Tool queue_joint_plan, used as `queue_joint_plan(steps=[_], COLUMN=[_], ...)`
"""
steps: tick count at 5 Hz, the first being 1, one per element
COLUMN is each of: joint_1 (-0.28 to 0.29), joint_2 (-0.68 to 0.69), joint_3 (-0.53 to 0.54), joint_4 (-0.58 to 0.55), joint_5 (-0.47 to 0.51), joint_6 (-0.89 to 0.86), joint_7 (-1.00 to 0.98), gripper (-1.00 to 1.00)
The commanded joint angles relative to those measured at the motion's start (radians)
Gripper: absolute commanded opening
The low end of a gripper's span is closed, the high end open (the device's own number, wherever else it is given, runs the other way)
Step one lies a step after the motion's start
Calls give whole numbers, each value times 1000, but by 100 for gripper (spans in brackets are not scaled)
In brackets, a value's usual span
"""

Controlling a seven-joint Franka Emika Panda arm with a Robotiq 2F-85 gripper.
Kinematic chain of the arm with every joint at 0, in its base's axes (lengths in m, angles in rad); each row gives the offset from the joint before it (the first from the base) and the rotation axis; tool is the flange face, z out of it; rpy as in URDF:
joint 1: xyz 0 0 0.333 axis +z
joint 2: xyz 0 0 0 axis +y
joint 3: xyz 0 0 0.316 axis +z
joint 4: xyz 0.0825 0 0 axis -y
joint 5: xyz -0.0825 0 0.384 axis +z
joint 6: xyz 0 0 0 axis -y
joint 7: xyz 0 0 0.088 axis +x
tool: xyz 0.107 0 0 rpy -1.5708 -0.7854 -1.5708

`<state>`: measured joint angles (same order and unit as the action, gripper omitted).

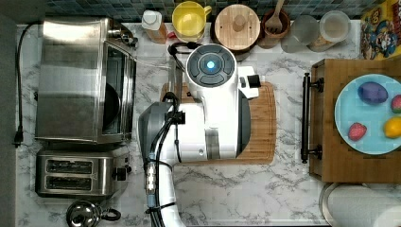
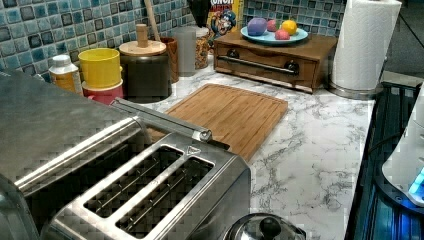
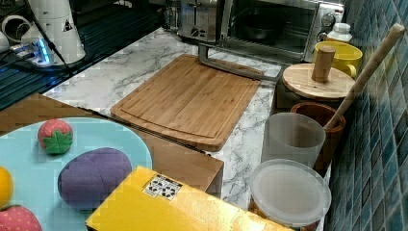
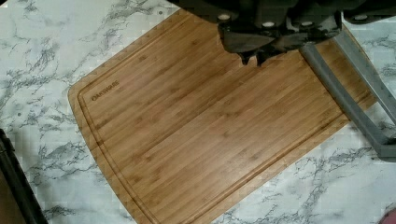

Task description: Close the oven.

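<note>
Hovering: fingers point(image 4: 252, 57) pressed together, grasping nothing, over the cutting board point(image 4: 205, 126)
Oven point(image 1: 85, 78): at the top view's left of the bench point(image 1: 227, 189) (door down)
Handle point(image 4: 348, 98): well below the fingers, apart

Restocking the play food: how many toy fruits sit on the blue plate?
4, all on the blue plate in the top view: a purple one, a strawberry, a yellow one, and a red one cut by the frame edge.

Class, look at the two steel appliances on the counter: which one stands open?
The oven, the large one with knobs: its door hangs down over the cutting board. The two-slot toaster beside it has no door.
</note>
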<state>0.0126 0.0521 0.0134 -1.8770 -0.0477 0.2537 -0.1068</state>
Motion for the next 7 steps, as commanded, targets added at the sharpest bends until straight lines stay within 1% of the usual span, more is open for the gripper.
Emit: queue_joint_plan(steps=[1,2,3,4,5,6,7], joint_1=[-33,-36,-54,-13,9,62,90], joint_2=[-103,-140,-144,-235,-240,-227,-152], joint_3=[-20,-55,-83,-129,-126,-158,-170], joint_4=[-187,-295,-361,-471,-500,-537,-535], joint_5=[152,253,420,576,674,782,868], joint_6=[225,316,362,409,448,457,425], joint_7=[-210,-375,-603,-741,-865,-1017,-1152], gripper=[-100,-100,-100,-100,-100,-100,-100])
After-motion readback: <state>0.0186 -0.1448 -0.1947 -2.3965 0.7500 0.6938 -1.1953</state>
